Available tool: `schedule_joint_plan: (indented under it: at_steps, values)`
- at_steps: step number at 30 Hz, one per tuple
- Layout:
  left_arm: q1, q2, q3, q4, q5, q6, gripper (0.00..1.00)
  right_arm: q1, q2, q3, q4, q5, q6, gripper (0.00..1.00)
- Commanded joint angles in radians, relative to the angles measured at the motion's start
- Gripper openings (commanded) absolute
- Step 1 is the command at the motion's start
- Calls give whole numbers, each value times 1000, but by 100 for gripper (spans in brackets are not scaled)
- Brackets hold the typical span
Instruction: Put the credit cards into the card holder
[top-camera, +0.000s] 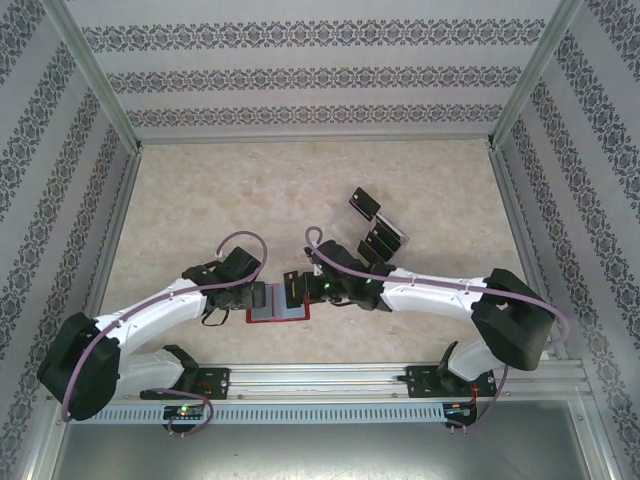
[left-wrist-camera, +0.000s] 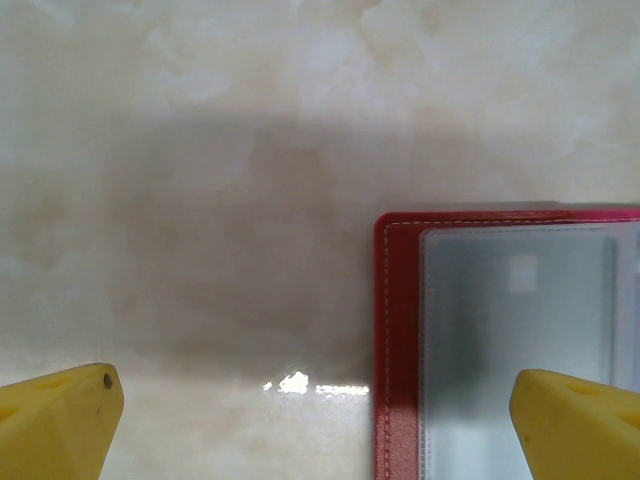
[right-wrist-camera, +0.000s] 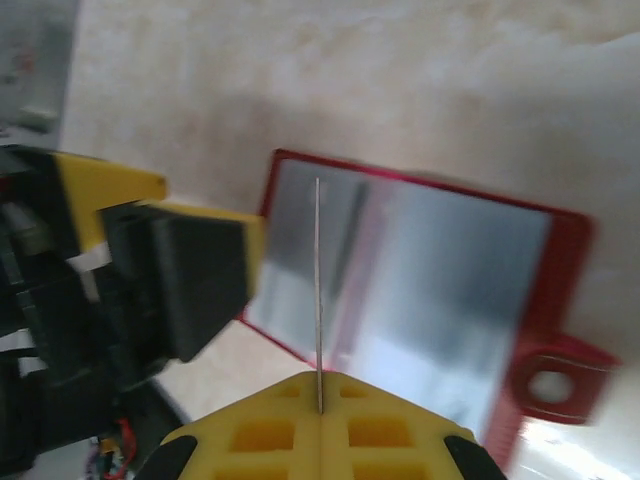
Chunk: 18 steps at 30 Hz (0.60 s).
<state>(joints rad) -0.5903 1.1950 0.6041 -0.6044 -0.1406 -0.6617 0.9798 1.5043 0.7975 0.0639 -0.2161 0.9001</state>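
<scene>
Centrally, toward the near edge of the table (top-camera: 200, 200), the red wallet (top-camera: 275, 306) (left-wrist-camera: 398, 350) (right-wrist-camera: 440, 290) lies open, grey pockets up; the right gripper (right-wrist-camera: 320, 400) is clenched on one credit card (right-wrist-camera: 318, 290), held edge-on above the pockets; the left gripper (left-wrist-camera: 320, 405) stands released, one fingertip (left-wrist-camera: 575, 425) over the wallet's corner; other black cards (top-camera: 378, 243) sit well apart, far right, at a clear rack (top-camera: 397, 236).

Both arms reach inward from their bases, elbows bent, wrists nearly meeting mid-bench. The left end effector (left-wrist-camera: 320, 415) faces down, its yellow fingers (left-wrist-camera: 60, 415) spread wide. The right end effector (right-wrist-camera: 320, 398) has its fingers pressed together, pinching a credit card (right-wrist-camera: 318, 290) edge-on.
</scene>
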Motion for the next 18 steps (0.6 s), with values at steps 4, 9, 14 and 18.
schedule_joint_plan:
  at_steps: [4, 9, 14, 18]
  values:
    - [-17, 73, -10, 3, -50, -20, 100, 31, 73, -29, 239, 28, 118, 0]
    - [-19, 80, -33, -7, -69, -76, 100, 34, 122, -35, 267, 27, 123, 0]
    - [-19, 45, -60, -18, -88, -115, 100, 33, 145, -59, 311, 35, 126, 0]
    - [-19, 44, -66, -15, -86, -120, 100, 32, 154, -79, 334, 35, 129, 0]
